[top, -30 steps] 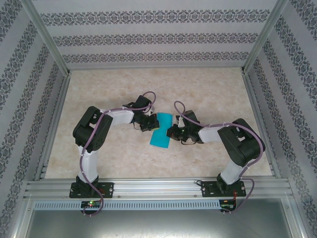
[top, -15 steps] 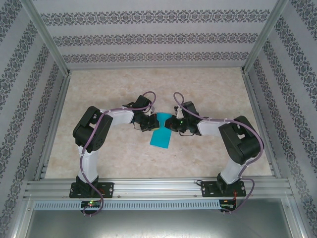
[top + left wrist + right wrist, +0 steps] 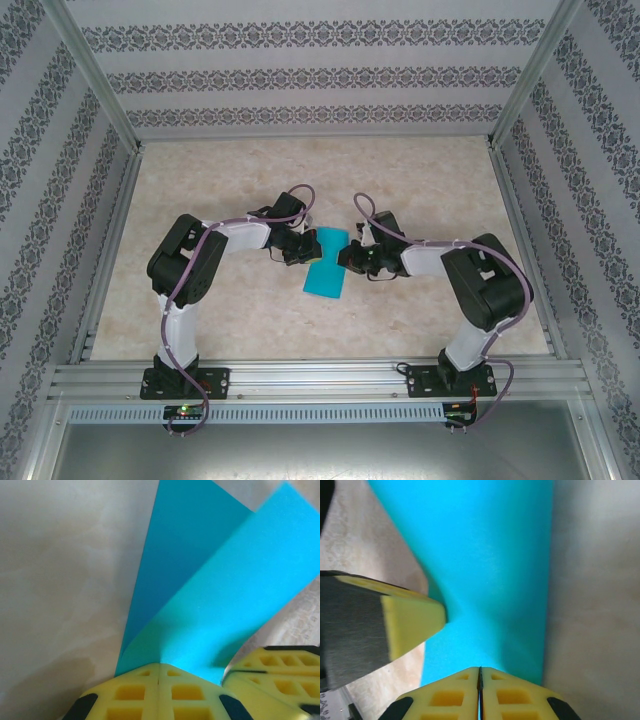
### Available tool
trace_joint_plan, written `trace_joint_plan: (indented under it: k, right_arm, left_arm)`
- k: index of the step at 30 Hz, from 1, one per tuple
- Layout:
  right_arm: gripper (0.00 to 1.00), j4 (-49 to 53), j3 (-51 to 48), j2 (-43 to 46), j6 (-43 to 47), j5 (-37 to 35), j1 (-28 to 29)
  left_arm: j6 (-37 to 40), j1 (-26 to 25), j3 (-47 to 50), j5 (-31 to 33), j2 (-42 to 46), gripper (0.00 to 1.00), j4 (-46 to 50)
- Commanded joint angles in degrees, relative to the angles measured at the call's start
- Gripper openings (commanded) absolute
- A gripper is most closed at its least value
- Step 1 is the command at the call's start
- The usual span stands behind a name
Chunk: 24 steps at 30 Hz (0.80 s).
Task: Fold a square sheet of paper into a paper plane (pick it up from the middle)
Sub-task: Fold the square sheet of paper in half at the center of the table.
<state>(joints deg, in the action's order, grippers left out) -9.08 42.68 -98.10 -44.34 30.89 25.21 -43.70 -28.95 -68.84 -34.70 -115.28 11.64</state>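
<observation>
Midway across the pale, marble-patterned tabletop [image 3: 220, 300], well clear of all four edges, the thin teal-blue square sheet of paper [image 3: 324, 276] lies doubled into a narrow strip, caught between both arms as I watch from the remote station. The left gripper [image 3: 300, 250] bites it from the left side and the right gripper's closed tips rub along it from the right, both on the half nearer the far edge.

From the left wrist I see that gripper's yellow pads [image 3: 130, 695] pressed flat together on the paper's edge, with one layer lying on the surface and a second layer rising off it as a loose flap. From the right wrist the pads there are likewise closed tight, the paper running beneath them, so I read only the left pincer as fully closed on the sheet.

I judge the job to be at an early stage. One lengthwise fold is made or nearly made, and I cannot tell whether its crease has been pressed flat. No pointed nose, no diagonal corner folds and no wings show, so most of the plane is left to do.

Nothing else lies on the tabletop that I can see. Aluminium posts [image 3: 95, 80] frame the cell, grey floral-striped wall panels [image 3: 320, 75] close its far end and its two sides, and an aluminium rail [image 3: 320, 380] along the near edge carries both arm bases.
</observation>
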Motion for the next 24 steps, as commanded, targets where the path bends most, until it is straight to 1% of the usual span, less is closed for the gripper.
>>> trace_joint_plan:
  k: [1,8,16,20,24]
  right_arm:
    - [0.1,2.8,4.4,2.1,2.7,-0.3,-0.8]
    - [0.09,1.1,5.0,-3.2,2.7,0.9,-2.0]
    - [0.09,3.5,4.4,-7.9,2.5,-2.1,-2.1]
    - [0.1,4.3,5.1,-4.8,1.8,-0.7,-2.1]
    - [0.1,6.1,8.5,-1.6,3.4,0.6,-2.7]
  left_arm:
    - [1.2,-0.9,1.5,3.7,-0.6,0.0,5.9]
    - [1.2,-0.9,1.7,3.6,-0.4,0.0,5.8]
    - [1.2,-0.9,1.9,3.7,-0.3,0.0,5.6]
    - [1.2,-0.9,2.0,3.7,-0.1,0.0,5.7]
    - [1.2,-0.9,2.1,3.7,-0.2,0.0,5.5]
